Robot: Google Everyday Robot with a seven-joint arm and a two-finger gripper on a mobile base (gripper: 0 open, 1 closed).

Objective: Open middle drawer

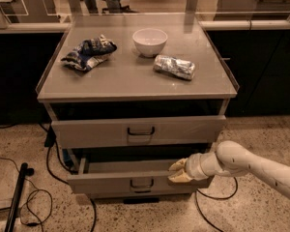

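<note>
A grey metal cabinet [135, 88] fills the middle of the camera view, and a white arm [261, 169] reaches in low from the right. The middle drawer [106, 183] stands partly open beneath the shut top drawer [92, 132], its plain grey inside showing behind the front. The gripper [178, 172] sits at the right part of that front, well to the right of the small dark handle [141, 183]. Its two tan fingers [176, 166] are only slightly apart and straddle the front's top edge, one over the inside and one on the outer face, clamped on the panel. On the cabinet top lie a blue crumpled bag [89, 53], a silver foil packet [174, 66] and a white bowl [150, 41].
</note>
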